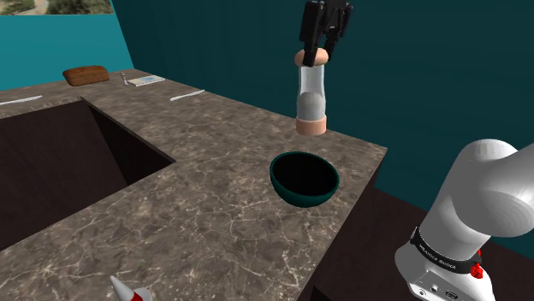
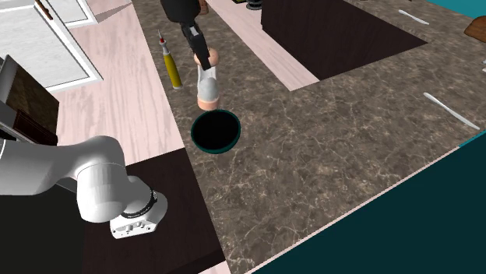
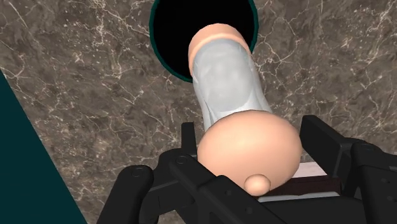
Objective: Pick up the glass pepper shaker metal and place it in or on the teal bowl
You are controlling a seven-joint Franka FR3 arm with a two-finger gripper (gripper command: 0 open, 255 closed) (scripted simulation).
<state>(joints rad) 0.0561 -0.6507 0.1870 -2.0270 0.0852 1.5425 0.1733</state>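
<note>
The pepper shaker (image 1: 311, 96) is a clear glass tube with peach-coloured top and base. It hangs upright in the air above the counter, with my black gripper (image 1: 317, 53) shut on its top cap. The teal bowl (image 1: 305, 178), dark inside, sits on the marble counter below and a little toward the camera in the shoulder view. From the second exterior view the shaker (image 2: 207, 82) hovers just above the bowl (image 2: 216, 131). In the wrist view the shaker (image 3: 226, 83) points down at the bowl's rim (image 3: 155, 44), clasped by my gripper (image 3: 251, 162).
A deep gap with dark cabinet sides lies between the counter sections at the shoulder view's left. A brown block (image 1: 86, 75), a flat item (image 1: 147, 80) and utensils (image 1: 186, 95) lie along the back. A yellow bottle (image 2: 170, 64) stands near the counter's edge.
</note>
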